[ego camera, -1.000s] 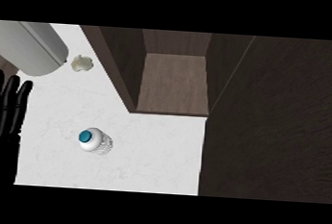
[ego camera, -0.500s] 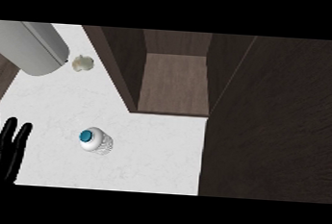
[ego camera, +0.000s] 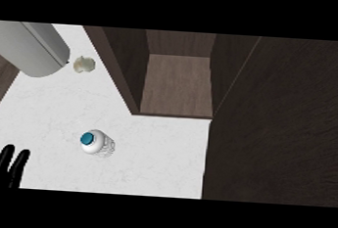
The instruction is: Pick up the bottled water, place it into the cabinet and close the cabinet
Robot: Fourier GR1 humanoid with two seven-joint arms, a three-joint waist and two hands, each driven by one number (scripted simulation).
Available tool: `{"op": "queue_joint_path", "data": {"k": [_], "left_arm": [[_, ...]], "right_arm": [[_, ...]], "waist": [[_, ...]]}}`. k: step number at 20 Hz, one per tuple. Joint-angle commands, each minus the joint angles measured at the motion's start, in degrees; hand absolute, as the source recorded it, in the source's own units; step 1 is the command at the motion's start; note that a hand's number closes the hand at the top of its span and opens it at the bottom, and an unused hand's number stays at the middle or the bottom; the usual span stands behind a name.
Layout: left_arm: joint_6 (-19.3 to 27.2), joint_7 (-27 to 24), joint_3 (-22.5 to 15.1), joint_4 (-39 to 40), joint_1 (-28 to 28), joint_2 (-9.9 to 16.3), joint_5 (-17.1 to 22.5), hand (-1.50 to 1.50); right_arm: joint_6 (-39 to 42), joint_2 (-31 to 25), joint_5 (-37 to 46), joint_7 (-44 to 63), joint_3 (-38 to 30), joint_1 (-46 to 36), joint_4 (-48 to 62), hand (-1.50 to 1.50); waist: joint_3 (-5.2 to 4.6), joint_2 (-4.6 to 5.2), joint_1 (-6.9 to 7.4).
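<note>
The counter (ego camera: 155, 154) is white with faint grey marbling. At its centre the bottled water (ego camera: 97, 143) is clear white with a teal-blue cap. The cabinet (ego camera: 177, 84) at twelve o'clock is dark brown woodgrain, its door (ego camera: 284, 123) at three o'clock darker still. At seven o'clock the left hand (ego camera: 3, 167) is black. At ten o'clock sit a pale grey cylinder (ego camera: 27, 46) and a cream object (ego camera: 83, 64).

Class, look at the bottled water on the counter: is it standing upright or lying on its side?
Upright. The bottled water is seen from above at a slant: its blue cap sits at the left end of the round body, on the white counter.
</note>
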Motion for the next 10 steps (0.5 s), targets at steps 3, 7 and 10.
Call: {"op": "queue_joint_path", "data": {"k": [3, 7, 10], "left_arm": [[-0.25, -1.96, -1.37, -1.87, 3.14, 0.05, -0.64, -1.50], [-1.47, -3.38, 0.41, -2.24, 5.27, 0.81, 0.48, -1.50], [-0.81, -4.43, 0.67, 1.77, 2.88, -0.05, 0.03, -1.50]], "right_arm": [[2.53, -0.95, -3.65, 2.00, 0.47, 7.89, -10.62, -1.50], [3.68, -1.12, -4.46, -0.66, -1.97, 10.66, -10.67, -1.50], [3.55, 0.24, -2.49, -1.69, -0.04, 10.54, -10.55, -1.50]], "waist": [[-0.01, -0.01, -0.26], [0.00, -0.03, -0.31], [-0.03, 0.11, -0.30]]}}
